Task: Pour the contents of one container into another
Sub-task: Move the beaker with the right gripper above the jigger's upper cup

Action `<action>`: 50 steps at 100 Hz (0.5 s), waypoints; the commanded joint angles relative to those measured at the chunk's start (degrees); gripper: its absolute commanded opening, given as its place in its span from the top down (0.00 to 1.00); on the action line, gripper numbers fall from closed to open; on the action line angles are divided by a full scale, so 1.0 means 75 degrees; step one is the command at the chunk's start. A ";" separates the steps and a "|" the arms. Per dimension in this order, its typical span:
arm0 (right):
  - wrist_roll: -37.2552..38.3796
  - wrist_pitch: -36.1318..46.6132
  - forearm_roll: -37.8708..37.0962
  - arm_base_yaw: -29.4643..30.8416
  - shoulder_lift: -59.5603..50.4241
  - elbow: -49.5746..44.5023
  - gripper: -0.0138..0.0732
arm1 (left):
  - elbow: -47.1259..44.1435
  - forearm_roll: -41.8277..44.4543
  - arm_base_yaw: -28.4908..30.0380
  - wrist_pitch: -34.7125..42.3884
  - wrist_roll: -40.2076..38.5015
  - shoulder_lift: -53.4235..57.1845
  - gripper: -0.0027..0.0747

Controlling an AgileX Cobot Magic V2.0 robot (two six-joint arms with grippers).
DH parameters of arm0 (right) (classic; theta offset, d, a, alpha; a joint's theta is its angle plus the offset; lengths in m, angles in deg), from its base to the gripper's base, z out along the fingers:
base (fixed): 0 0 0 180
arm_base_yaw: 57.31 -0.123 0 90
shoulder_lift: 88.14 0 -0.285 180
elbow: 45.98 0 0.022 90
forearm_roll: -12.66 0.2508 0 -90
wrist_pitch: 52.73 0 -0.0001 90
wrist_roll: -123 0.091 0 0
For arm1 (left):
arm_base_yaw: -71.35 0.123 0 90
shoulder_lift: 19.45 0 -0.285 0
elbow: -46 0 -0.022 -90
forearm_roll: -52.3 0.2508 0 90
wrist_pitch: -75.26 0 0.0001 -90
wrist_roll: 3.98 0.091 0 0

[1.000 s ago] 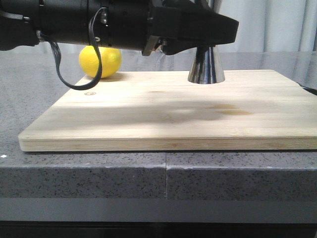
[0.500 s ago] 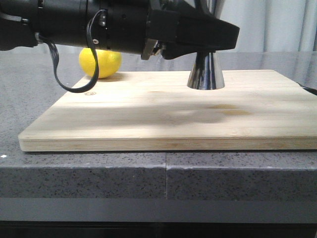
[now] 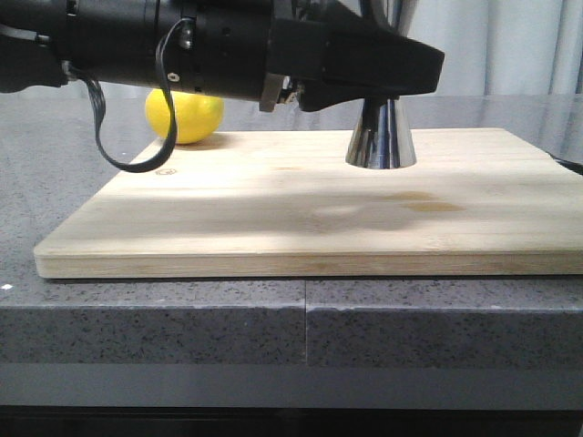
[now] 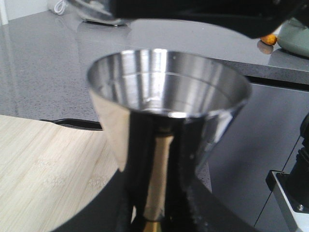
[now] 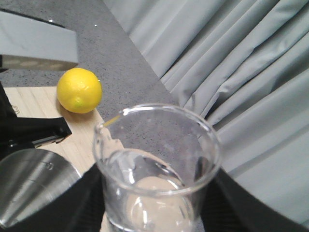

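Left hand (image 4: 159,212) clamped on steel jigger (image 3: 380,135) above cutting board. Right hand (image 5: 154,212) apparently gripping glass beaker (image 5: 157,169). Lemon (image 3: 185,116) at far-left corner.

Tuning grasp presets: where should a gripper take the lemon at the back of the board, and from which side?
Probably across the lemon's widest middle, from above. It is rounded, likely to roll under a sideways push, and sits low at the cutting board's back corner, open overhead in the right wrist view. The left arm crosses in front, so a frontal approach looks blocked.
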 commanded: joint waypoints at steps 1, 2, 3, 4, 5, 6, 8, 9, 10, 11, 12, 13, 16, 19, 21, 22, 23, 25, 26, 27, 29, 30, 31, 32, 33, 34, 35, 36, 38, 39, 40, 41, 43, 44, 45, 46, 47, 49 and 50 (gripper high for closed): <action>-0.0070 0.0554 -0.0258 -0.0021 -0.0174 0.0307 0.50 | 0.0225 -0.0284 0.0016 0.0546 -0.0113 0.0411 0.99; -0.0070 0.0554 -0.0297 -0.0021 -0.0174 0.0307 0.50 | 0.0225 -0.0269 0.0016 0.0546 -0.0113 0.0411 0.99; -0.0070 0.0554 -0.0311 -0.0021 -0.0174 0.0307 0.50 | 0.0225 -0.0262 0.0016 0.0546 -0.0113 0.0411 0.99; -0.0070 0.0554 -0.0325 -0.0021 -0.0174 0.0307 0.50 | 0.0225 -0.0267 0.0016 0.0546 -0.0113 0.0411 0.99; -0.0070 0.0554 -0.0360 -0.0021 -0.0174 0.0307 0.50 | 0.0225 -0.0242 0.0016 0.0546 -0.0113 0.0411 0.99; -0.0070 0.0554 -0.0361 -0.0021 -0.0174 0.0307 0.50 | 0.0225 -0.0250 0.0016 0.0546 -0.0113 0.0411 0.99; -0.0070 0.0554 -0.0417 -0.0021 -0.0174 0.0307 0.50 | 0.0225 -0.0238 0.0016 0.0546 -0.0113 0.0411 0.99; -0.0070 0.0554 -0.0418 -0.0021 -0.0174 0.0307 0.50 | 0.0225 -0.0219 0.0016 0.0546 -0.0113 0.0411 0.99; -0.0070 0.0554 -0.0457 -0.0021 -0.0174 0.0307 0.50 | 0.0225 -0.0219 0.0016 0.0546 -0.0113 0.0411 0.99; -0.0070 0.0554 -0.0475 -0.0021 -0.0174 0.0307 0.50 | 0.0225 -0.0219 0.0016 0.0546 -0.0113 0.0411 0.99; -0.0070 0.0554 -0.0511 -0.0021 -0.0174 0.0307 0.50 | 0.0225 -0.0205 0.0016 0.0546 -0.0113 0.0411 0.99; -0.0070 0.0554 -0.0528 -0.0021 -0.0174 0.0307 0.50 | 0.0225 -0.0208 0.0016 0.0546 -0.0113 0.0411 0.99; -0.0070 0.0554 -0.0579 -0.0021 -0.0174 0.0307 0.50 | 0.0225 -0.0203 0.0016 0.0546 -0.0113 0.0411 0.99; -0.0070 0.0554 -0.0636 -0.0021 -0.0174 0.0307 0.50 | 0.0225 -0.0203 0.0016 0.0546 -0.0113 0.0411 0.99; -0.0070 0.0554 -0.0655 -0.0021 -0.0174 0.0307 0.50 | 0.0225 -0.0203 0.0016 0.0546 -0.0113 0.0411 0.99; -0.0070 0.0554 -0.0675 -0.0021 -0.0174 0.0307 0.50 | 0.0225 -0.0203 0.0016 0.0546 -0.0113 0.0411 0.99; -0.0070 0.0554 -0.0676 -0.0021 -0.0174 0.0307 0.50 | 0.0225 -0.0203 0.0016 0.0546 -0.0113 0.0411 0.99; -0.0070 0.0554 -0.0714 -0.0021 -0.0174 0.0307 0.50 | 0.0225 -0.0203 0.0016 0.0546 -0.0113 0.0411 0.99; -0.0070 0.0554 -0.0737 -0.0021 -0.0174 0.0307 0.50 | 0.0225 -0.0203 0.0016 0.0546 -0.0113 0.0411 0.99; -0.0070 0.0554 -0.0751 -0.0021 -0.0174 0.0307 0.50 | 0.0225 -0.0203 0.0016 0.0546 -0.0113 0.0411 0.99; -0.0070 0.0554 -0.0774 -0.0021 -0.0174 0.0307 0.50 | 0.0225 -0.0203 0.0016 0.0551 -0.0113 0.0411 0.99; -0.0070 0.0554 -0.0792 -0.0021 -0.0174 0.0307 0.50 | 0.0225 -0.0203 0.0016 0.0551 -0.0113 0.0411 0.99; -0.0070 0.0554 -0.0808 -0.0021 -0.0174 0.0307 0.50 | 0.0225 -0.0203 0.0016 0.0551 -0.0113 0.0411 0.99; -0.0070 0.0554 -0.0829 -0.0021 -0.0174 0.0307 0.50 | 0.0225 -0.0203 0.0016 0.0551 -0.0113 0.0411 0.99; -0.0070 0.0559 -0.0863 -0.0021 -0.0174 0.0307 0.50 | 0.0225 -0.0203 0.0016 0.0551 -0.0113 0.0411 0.99; -0.0070 0.0571 -0.0881 -0.0021 -0.0174 0.0307 0.50 | 0.0225 -0.0203 0.0016 0.0551 -0.0113 0.0411 0.99; -0.0070 0.0571 -0.0899 -0.0021 -0.0174 0.0307 0.50 | 0.0225 -0.0203 0.0016 0.0551 -0.0113 0.0411 0.99; -0.0070 0.0571 -0.0934 -0.0021 -0.0174 0.0307 0.50 | 0.0225 -0.0203 0.0016 0.0551 -0.0113 0.0411 0.99; -0.0070 0.0571 -0.0974 -0.0021 -0.0174 0.0307 0.50 | 0.0225 -0.0203 0.0016 0.0566 -0.0113 0.0411 0.99; -0.0070 0.0571 -0.0976 -0.0021 -0.0174 0.0307 0.50 | 0.0225 -0.0203 0.0016 0.0566 -0.0113 0.0411 0.99; -0.0070 0.0571 -0.0992 -0.0021 -0.0174 0.0307 0.50 | 0.0225 -0.0203 0.0016 0.0566 -0.0113 0.0411 0.99; -0.0070 0.0587 -0.1016 -0.0021 -0.0174 0.0307 0.50 | 0.0225 -0.0203 0.0016 0.0566 -0.0113 0.0411 0.99; -0.0070 0.0587 -0.1023 -0.0021 -0.0174 0.0307 0.50 | 0.0225 -0.0203 0.0016 0.0566 -0.0113 0.0411 0.99; -0.0070 0.0601 -0.1042 -0.0021 -0.0174 0.0307 0.50 | 0.0225 -0.0203 0.0016 0.0566 -0.0113 0.0411 0.99; -0.0070 0.0599 -0.1069 -0.0021 -0.0174 0.0307 0.50 | 0.0225 -0.0203 0.0016 0.0566 -0.0113 0.0411 0.99; -0.0070 0.0599 -0.1087 -0.0021 -0.0174 0.0307 0.50 | 0.0225 -0.0203 0.0016 0.0566 -0.0113 0.0411 0.99; -0.0070 0.0599 -0.1122 -0.0021 -0.0174 0.0307 0.50 | 0.0225 -0.0203 0.0016 0.0566 -0.0113 0.0411 0.99; -0.0070 0.0599 -0.1162 -0.0021 -0.0174 0.0307 0.50 | 0.0225 -0.0203 0.0016 0.0566 -0.0113 0.0411 0.99; -0.0070 0.0599 -0.1205 -0.0021 -0.0174 0.0307 0.50 | 0.0225 -0.0203 0.0016 0.0566 -0.0113 0.0411 0.99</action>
